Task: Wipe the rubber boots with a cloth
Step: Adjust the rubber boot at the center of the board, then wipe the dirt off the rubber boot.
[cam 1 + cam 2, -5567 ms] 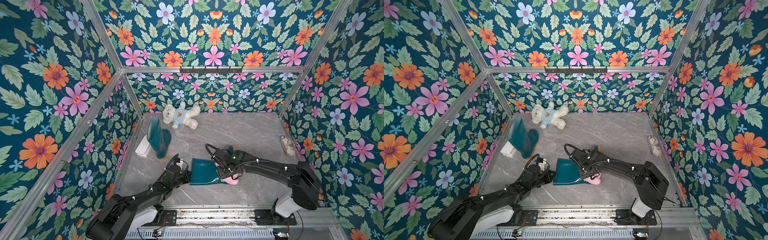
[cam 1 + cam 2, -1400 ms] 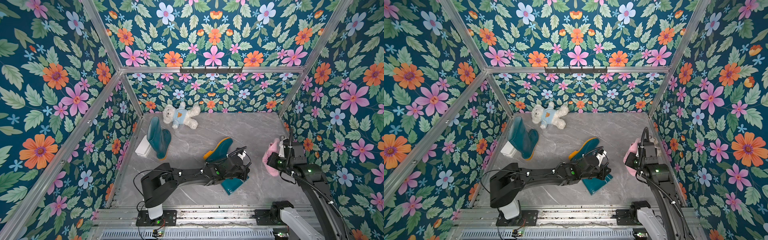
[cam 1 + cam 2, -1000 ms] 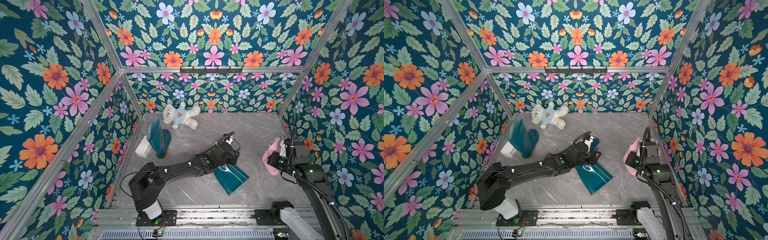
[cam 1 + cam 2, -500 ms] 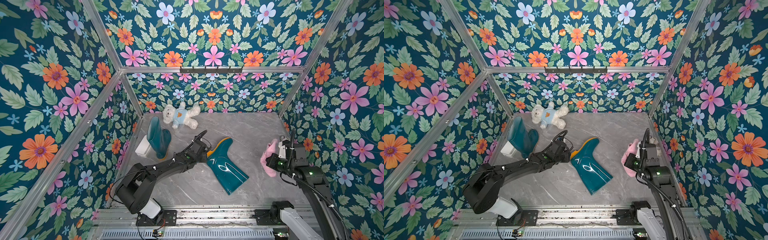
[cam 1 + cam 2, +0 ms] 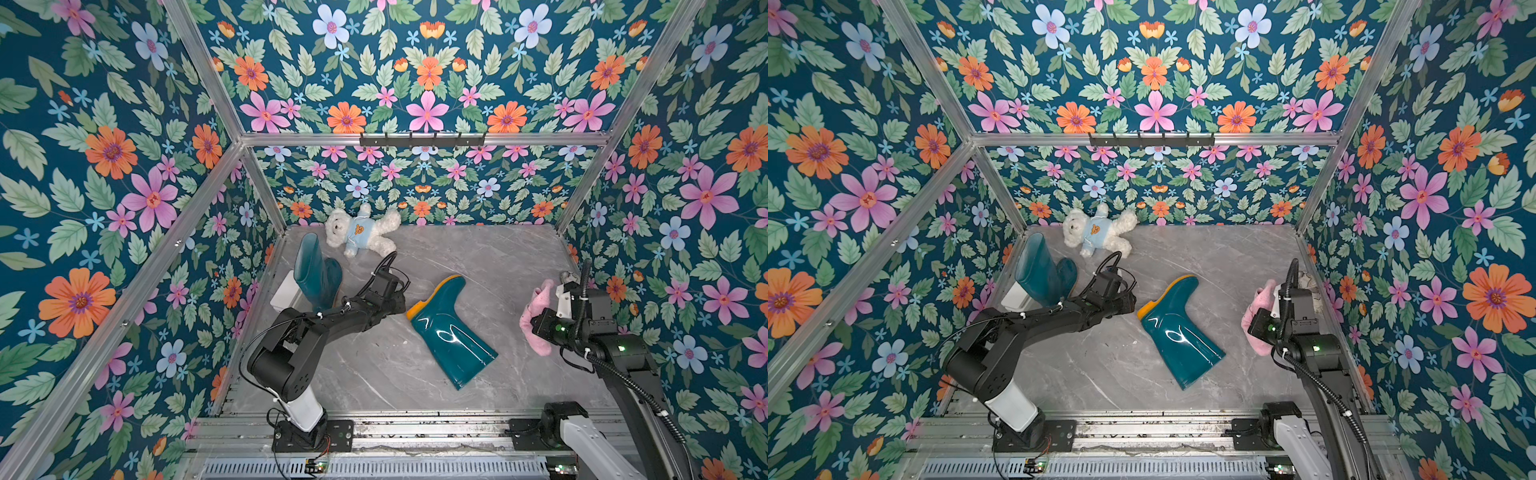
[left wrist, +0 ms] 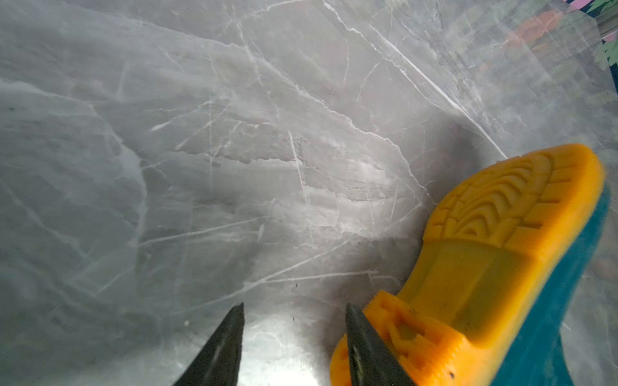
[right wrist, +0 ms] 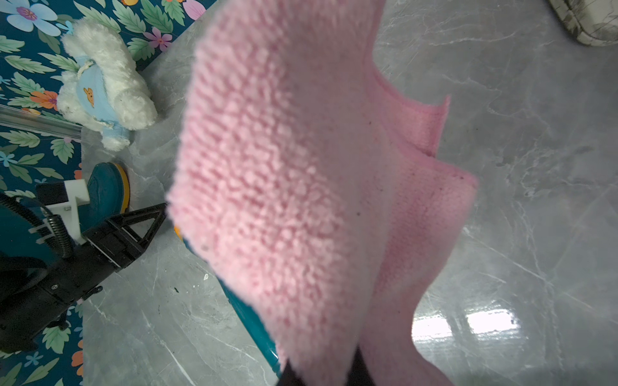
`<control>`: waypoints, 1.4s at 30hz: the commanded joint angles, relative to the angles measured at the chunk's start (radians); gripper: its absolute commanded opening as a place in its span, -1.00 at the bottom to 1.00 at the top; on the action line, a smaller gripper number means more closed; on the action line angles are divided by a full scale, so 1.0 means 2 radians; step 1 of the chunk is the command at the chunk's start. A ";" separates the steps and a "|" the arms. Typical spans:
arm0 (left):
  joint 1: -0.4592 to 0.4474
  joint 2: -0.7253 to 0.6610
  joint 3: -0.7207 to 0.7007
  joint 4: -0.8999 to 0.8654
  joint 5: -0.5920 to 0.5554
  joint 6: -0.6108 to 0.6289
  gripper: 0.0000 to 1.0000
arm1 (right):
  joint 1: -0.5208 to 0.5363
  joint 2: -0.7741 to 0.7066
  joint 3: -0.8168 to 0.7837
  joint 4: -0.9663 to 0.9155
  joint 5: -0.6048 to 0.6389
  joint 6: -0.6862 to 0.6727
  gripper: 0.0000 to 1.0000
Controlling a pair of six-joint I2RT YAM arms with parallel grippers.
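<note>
- Left gripper (image 6: pixel 294 310): fingers apart, nothing between them. One finger sits just beside the heel of the orange-yellow sole (image 6: pixel 501 234); cannot tell whether it touches.
- Likely reason: moving in at the heel to grasp the boot for a wipe.
- Right gripper (image 7: pixel 322 374): clamped on the pink cloth (image 7: pixel 284 167), which bunches out from the jaws. It is held up at the right side, well apart from both boots.
- Likely reason: the cloth is kept off the table, ready to carry over. No wiping contact now.
- Lying boot (image 5: pixel 451 332): mid-table on its side, sole facing left, shaft mouth toward near right. The broad glossy flank faces up, which looks like the easiest face to wipe.
- Standing boot (image 5: pixel 313 270): upright at far left, close to the left wall, with a white block (image 5: pixel 286 291) just beside it.
- Teddy bear (image 5: pixel 359 230): on its back at the far wall, clear of the work.
- Pale mottled thing (image 7: pixel 592 23): at the right edge, too little shown to name.
- Table (image 5: pixel 478 257): grey marble-look, shiny, with light glare; probably slick under rubber.
- Room: floral walls (image 5: pixel 104 187) on three sides, an aluminium frame (image 5: pixel 199 62), and a dark hook rail (image 5: pixel 419 139) on the far wall.
</note>
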 commanded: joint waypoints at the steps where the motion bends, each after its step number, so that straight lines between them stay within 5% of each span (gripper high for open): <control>1: -0.001 0.005 -0.006 0.041 0.042 0.005 0.03 | 0.000 -0.002 0.000 0.001 0.004 0.001 -1.00; 16: -0.061 -0.027 -0.108 0.141 0.087 0.007 0.01 | 0.000 -0.004 0.009 -0.002 0.009 -0.004 -1.00; 35: -0.195 -0.025 -0.087 0.047 0.048 -0.043 -0.03 | 0.000 0.030 0.032 0.012 0.011 -0.009 -1.00; 42: -0.186 -0.062 -0.060 -0.025 0.006 -0.012 0.00 | 0.000 0.032 0.032 0.012 0.011 -0.007 -1.00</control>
